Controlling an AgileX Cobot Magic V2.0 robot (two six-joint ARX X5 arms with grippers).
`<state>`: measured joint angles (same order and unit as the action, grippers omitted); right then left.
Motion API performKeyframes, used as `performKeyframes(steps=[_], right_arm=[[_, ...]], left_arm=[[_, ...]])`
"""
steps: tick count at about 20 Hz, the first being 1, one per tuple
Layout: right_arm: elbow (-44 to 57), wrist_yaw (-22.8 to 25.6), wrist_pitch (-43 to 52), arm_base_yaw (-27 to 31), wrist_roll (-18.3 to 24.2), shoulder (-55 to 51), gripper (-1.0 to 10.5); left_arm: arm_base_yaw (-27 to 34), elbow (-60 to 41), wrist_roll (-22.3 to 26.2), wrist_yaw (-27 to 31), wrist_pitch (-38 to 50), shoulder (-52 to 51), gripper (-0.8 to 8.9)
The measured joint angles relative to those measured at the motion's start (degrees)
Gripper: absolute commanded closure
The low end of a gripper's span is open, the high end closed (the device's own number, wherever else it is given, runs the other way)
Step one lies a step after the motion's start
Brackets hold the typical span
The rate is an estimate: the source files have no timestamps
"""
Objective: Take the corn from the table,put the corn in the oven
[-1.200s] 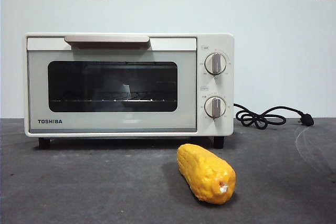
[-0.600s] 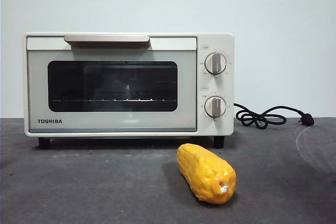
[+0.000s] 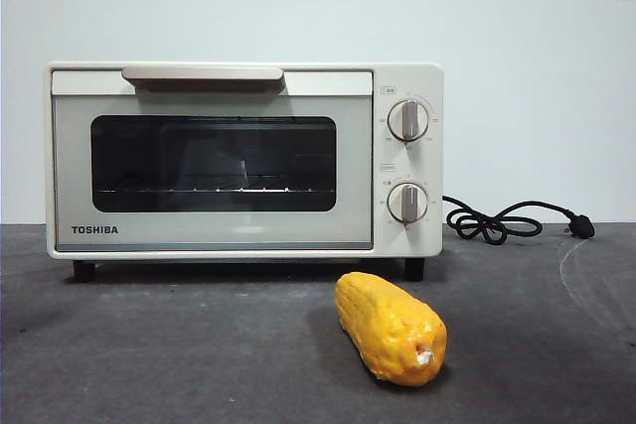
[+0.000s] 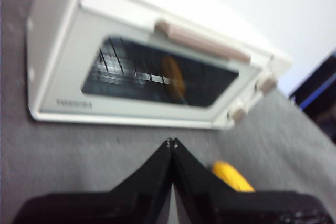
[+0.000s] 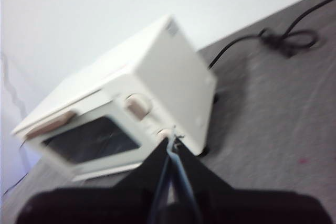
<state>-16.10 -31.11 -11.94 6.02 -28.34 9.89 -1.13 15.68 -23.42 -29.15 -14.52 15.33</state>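
Nothing on the tabletop (image 3: 149,345) has shifted in the last second: the corn (image 3: 391,328) lies untouched just ahead of the left hand (image 4: 171,142), oven (image 3: 243,159) door shut beyond. Both hands' jaws are pressed together; the right hand (image 5: 171,141) hangs before the oven, so grasping hasn't begun.

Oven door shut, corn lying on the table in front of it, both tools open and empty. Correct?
Nearly. Both tools are shut, not open: the left tool and right tool show their tips together in the wrist views. The oven is shut; the corn lies on the table.
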Motion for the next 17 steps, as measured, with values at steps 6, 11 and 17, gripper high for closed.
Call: performKeyframes(steps=[6,11,17], right_arm=[[-10.8,-9.5,-6.6,0.0,5.3,11.7,9.5],[-19.2,-16.6,-12.7,-0.3,8.9,21.7,9.5],[-26.9,-17.4,-23.6,-7.1,15.4,32.2,9.5]], left_arm=[[0.0,11.2,7.5,-5.5,-9.5,13.2,8.19],[-0.1,20.9,12.5,-11.1,-18.1,23.0,8.19],[-2.3,33.0,19.3,-12.0,-29.9,31.5,8.19]])
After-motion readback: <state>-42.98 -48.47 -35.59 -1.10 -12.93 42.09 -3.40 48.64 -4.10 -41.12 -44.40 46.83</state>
